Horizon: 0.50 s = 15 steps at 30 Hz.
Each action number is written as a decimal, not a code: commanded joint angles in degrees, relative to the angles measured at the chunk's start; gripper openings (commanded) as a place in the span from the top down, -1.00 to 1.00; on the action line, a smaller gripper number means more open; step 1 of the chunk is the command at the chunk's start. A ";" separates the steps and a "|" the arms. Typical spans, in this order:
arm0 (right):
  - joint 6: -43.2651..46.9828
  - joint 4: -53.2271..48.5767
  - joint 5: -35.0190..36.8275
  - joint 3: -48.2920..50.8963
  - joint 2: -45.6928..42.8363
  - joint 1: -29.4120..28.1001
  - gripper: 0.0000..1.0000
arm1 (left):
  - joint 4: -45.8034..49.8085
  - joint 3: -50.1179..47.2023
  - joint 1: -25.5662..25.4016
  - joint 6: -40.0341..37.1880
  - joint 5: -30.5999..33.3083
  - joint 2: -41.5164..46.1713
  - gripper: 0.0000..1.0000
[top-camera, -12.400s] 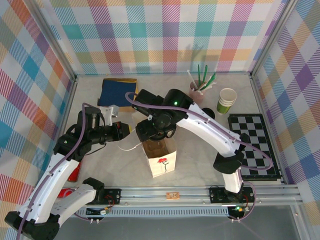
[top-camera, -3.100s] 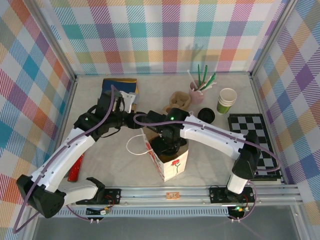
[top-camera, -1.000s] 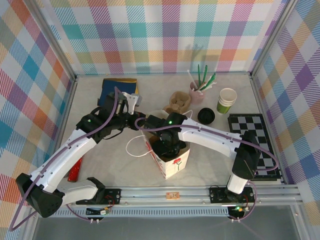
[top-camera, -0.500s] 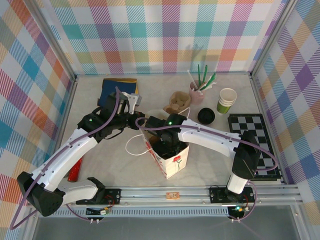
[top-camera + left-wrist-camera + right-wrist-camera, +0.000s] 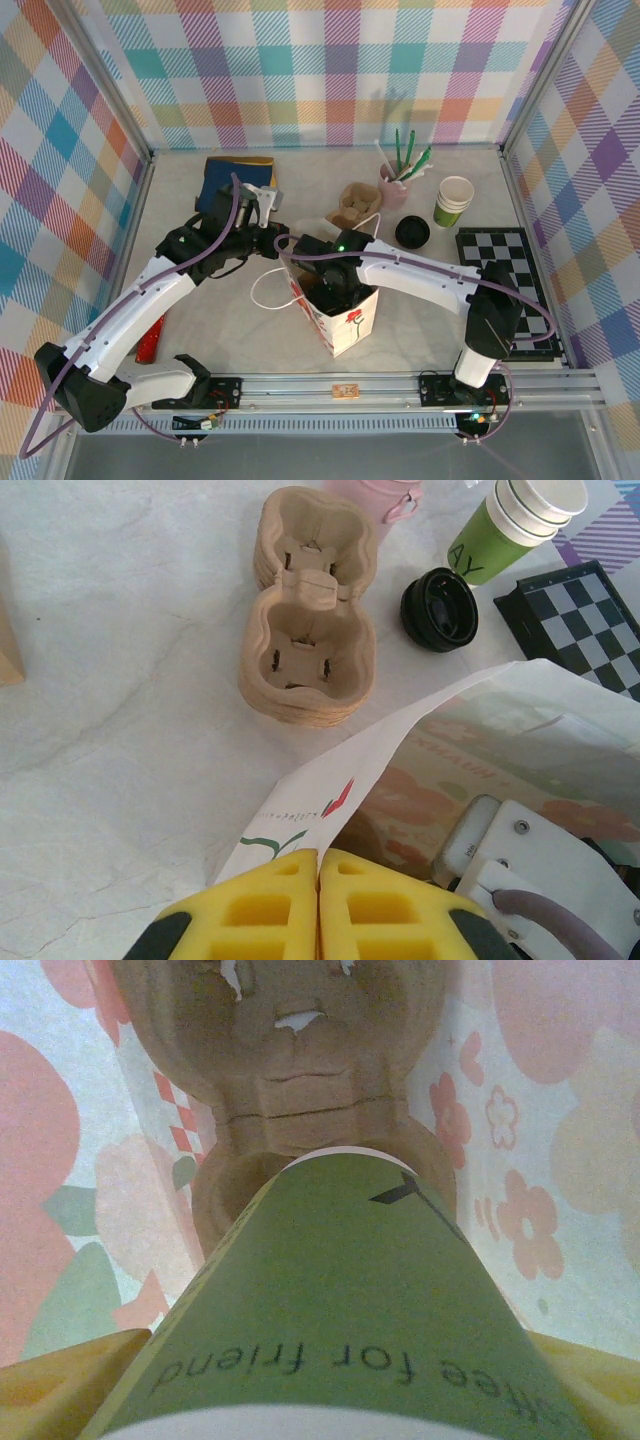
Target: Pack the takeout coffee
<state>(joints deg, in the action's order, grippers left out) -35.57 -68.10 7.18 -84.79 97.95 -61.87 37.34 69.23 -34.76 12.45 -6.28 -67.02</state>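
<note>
the right claw (image 5: 325, 1400) is down inside the white paper bag with a red flower print (image 5: 345, 322). its yellow fingers (image 5: 60, 1385) are spread wide and pressed against both sides of the small green paper cup (image 5: 340, 1290) — the takeout coffee, with dark lettering on its wall. the cup's top is out of sight, so i cannot tell if a lid sits on it. its base is right over a well of the brown moulded-pulp cup tray (image 5: 300, 1090) on the bag's floor; whether the two touch i cannot tell.

the left claw (image 5: 318, 905) is closed tight, its yellow pads pinching the bag's rim on the side away from the printed face.

outside the bag, on the pale marbled table (image 5: 230, 340), is a stack of brown pulp two-cup carriers (image 5: 305, 610). a round black plastic lid (image 5: 440, 608) lies just beside the stack, not touching it. past the lid stands a stack of lidless green paper cups with white rims (image 5: 510, 525), upright — and near it a pink pot of green and white sticks (image 5: 393, 180). a black-and-white chequered board (image 5: 505, 290) lies flat at the right edge.
</note>
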 commanded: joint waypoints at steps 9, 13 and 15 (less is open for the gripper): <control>-1.68 0.47 -2.08 2.55 -1.87 0.17 0.39 | 0.14 1.74 -0.66 0.91 2.14 -0.24 0.84; -1.89 0.42 -2.31 2.74 -2.06 0.05 0.39 | 0.23 1.83 -0.66 0.93 2.59 -0.34 0.84; -2.05 0.13 -2.34 2.78 -2.30 -0.09 0.39 | 0.19 1.86 -0.63 0.91 2.98 -0.39 0.84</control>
<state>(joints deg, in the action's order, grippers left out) -36.80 -67.00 5.52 -82.81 97.62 -61.87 37.34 69.25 -34.81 12.64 -4.80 -67.02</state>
